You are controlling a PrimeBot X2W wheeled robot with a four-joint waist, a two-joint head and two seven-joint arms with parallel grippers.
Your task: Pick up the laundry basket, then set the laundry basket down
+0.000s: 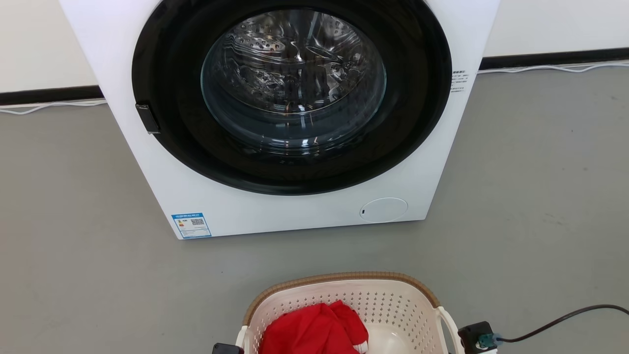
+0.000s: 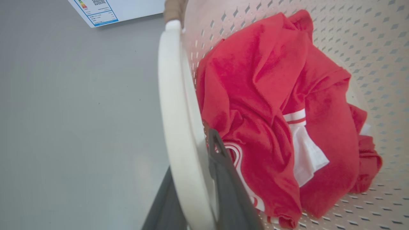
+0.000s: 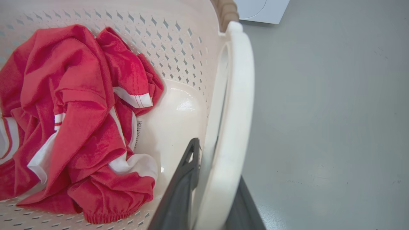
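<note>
While the laundry basket [image 1: 393, 305] is seen near the washing machine [image 1: 295, 211], over the grey floor [image 1: 98, 246], its left handle [image 2: 172, 111] is pinched by the left gripper [image 2: 191, 166] and its right handle [image 3: 236, 95] by the right gripper [image 3: 217, 166]; a red garment [image 3: 80, 111] is contained inside.

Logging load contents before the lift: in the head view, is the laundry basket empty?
No, a red garment with white trim lies crumpled inside the laundry basket.
</note>
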